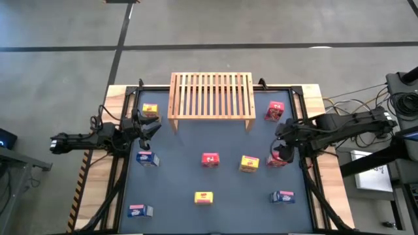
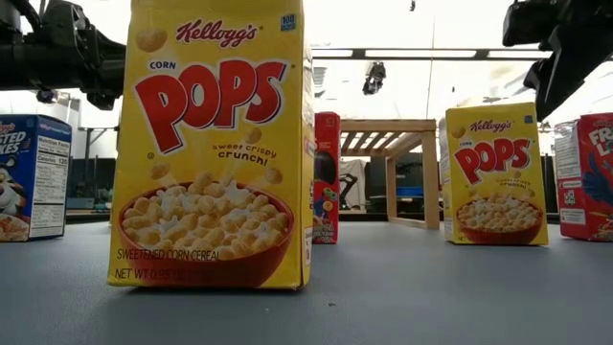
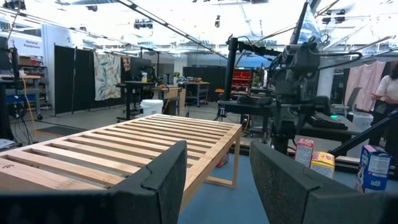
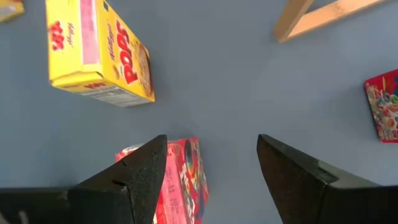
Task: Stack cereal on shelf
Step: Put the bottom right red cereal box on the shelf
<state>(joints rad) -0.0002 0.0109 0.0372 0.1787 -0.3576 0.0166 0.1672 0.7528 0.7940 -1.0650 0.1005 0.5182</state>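
Cereal boxes stood scattered over the bench [image 1: 176, 147], none on the shelf [image 1: 211, 95] at the upper middle of the high view.

The right gripper [image 1: 282, 152] hung over a red box [image 1: 277, 160] at middle right, jaws parted above it without touching, a yellow box [image 1: 249, 164] just to its left. The left gripper [image 1: 149, 126] waited at middle left beside the shelf's corner, jaws open and empty, near another yellow box [image 1: 149, 109].
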